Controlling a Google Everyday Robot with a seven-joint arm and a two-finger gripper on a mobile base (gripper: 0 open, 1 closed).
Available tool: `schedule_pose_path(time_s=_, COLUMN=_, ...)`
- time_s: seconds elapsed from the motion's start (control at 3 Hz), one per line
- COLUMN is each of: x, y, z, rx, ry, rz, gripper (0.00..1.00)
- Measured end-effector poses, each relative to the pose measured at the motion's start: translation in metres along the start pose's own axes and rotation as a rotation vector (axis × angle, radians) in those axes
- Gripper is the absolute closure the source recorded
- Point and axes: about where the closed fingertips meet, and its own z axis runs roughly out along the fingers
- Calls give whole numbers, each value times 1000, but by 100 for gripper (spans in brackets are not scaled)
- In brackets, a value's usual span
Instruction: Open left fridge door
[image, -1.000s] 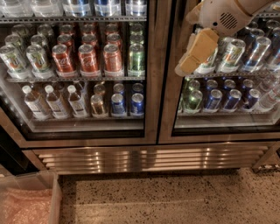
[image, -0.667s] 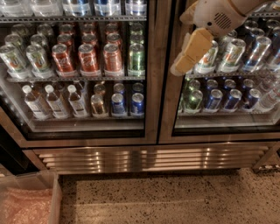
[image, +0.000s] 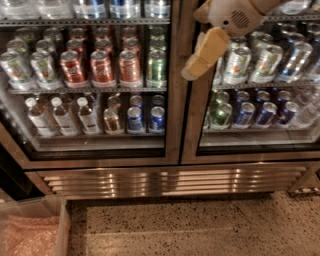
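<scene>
The left fridge door (image: 95, 100) fills the left half of the view and sits flush in its frame, so the task is at the approach step and no pull has begun.

It is a tall glass pane in a brown frame. Behind the pane, 1 shelf carries silver cans at the left, then red cans (image: 102, 67), then a green can (image: 156, 67). The shelf below holds clear bottles (image: 62, 115) and blue cans (image: 145, 119). No handle shows on it.

The door's right upright runs up the centre of the fridge, touching the upright of the right door (image: 260, 75).

The gripper (image: 196, 65) hangs from the top right, tilted down and to the left, its tan tip in front of the centre uprights, near the left door's inner edge. Its grip is spread, but I cannot tell whether it touches the frame.

The next move probably calls for catching that inner edge and drawing it outward in an arc. The hinge is likely on the far left.
</scene>
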Motion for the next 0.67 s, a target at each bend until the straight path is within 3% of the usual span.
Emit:
schedule_pose_path(time_s=0.33, x=-31, y=-13, z=20, rx=5, ry=-52, rz=-40, gripper=0)
schedule_pose_path(time_s=0.67, x=-33, y=-10, z=22, rx=-7, ry=-62, rz=-45, gripper=0)
